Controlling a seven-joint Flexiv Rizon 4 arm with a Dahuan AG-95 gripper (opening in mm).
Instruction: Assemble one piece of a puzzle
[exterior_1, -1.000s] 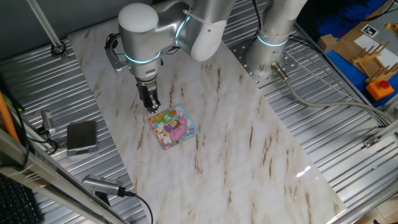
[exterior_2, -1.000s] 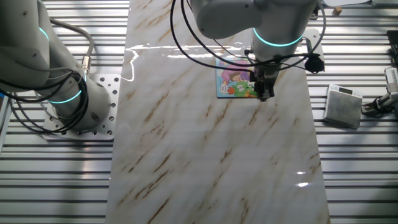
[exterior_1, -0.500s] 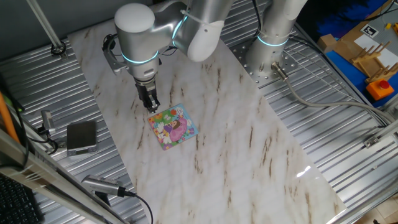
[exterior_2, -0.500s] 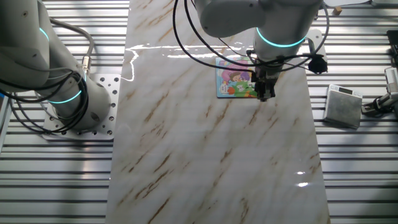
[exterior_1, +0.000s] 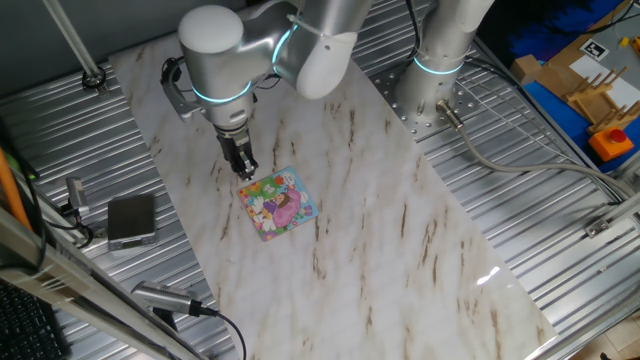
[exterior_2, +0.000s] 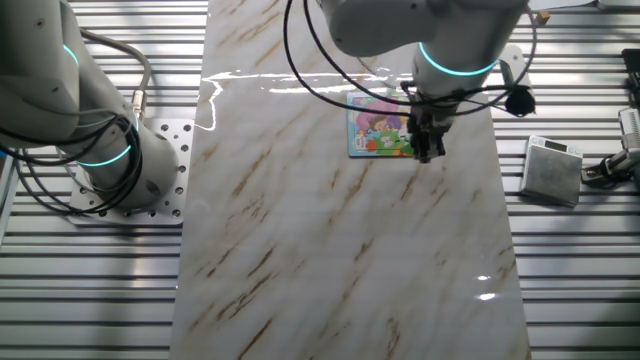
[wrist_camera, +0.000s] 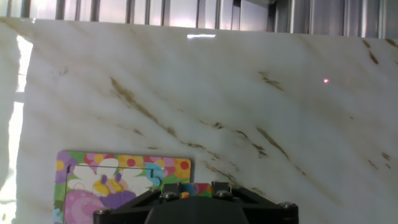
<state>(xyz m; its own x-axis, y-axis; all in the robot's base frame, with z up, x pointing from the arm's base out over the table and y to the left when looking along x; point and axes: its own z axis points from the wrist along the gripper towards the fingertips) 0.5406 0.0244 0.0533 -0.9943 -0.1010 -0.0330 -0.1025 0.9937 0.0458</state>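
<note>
The puzzle is a small square cartoon board in pink, purple, yellow and green, lying flat on the marble tabletop. It also shows in the other fixed view and at the lower left of the hand view. My gripper points straight down at the board's corner nearest the grey box, as the other fixed view also shows. In the hand view the gripper has its fingers close together on a tiny colourful piece, partly green. Whether the piece touches the board is hidden.
A grey box sits on the ribbed metal beside the marble, also in the other fixed view. A second arm's base stands at the far side. Cables and a clamp lie near the front left.
The arm's upper body has shifted slightly to the left in one fixed view. The fingertips stay at the same corner of the puzzle.
</note>
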